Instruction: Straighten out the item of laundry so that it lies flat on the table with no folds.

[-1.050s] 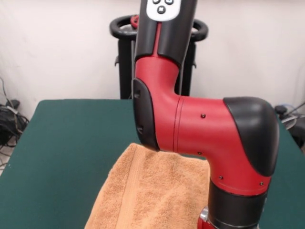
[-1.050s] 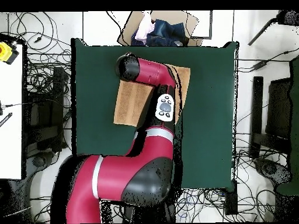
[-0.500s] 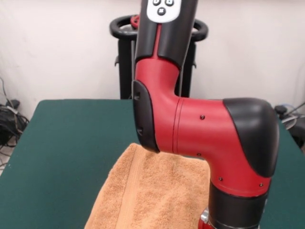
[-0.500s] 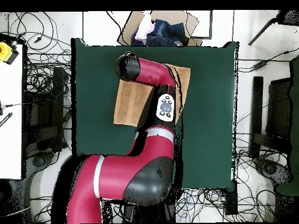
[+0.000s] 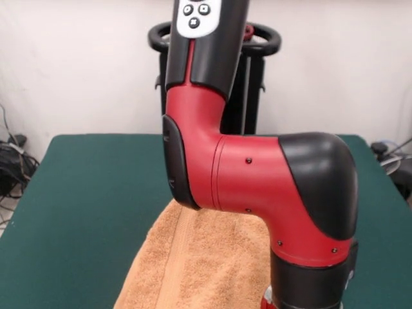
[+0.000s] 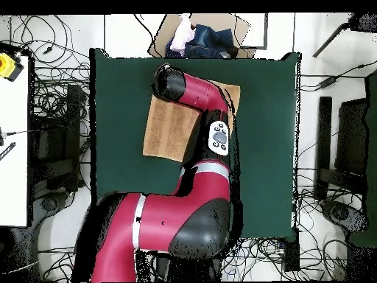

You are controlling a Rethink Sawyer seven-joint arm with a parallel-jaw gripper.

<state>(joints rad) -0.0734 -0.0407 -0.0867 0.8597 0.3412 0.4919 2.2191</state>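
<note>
Towel (image 6: pixel 168 127) lies beneath my gripper, which hides under my own arm in the overhead view and is below the frame in the front view, so I cannot tell how it stands or what it touches. Seen overhead, the cloth spreads toward 12 o'clock on the green table (image 6: pixel 121 96), its long axis seemingly running 9 to 3.

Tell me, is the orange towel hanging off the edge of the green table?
No, in the overhead view the towel lies wholly on the table, with green showing past its visible edges.
</note>
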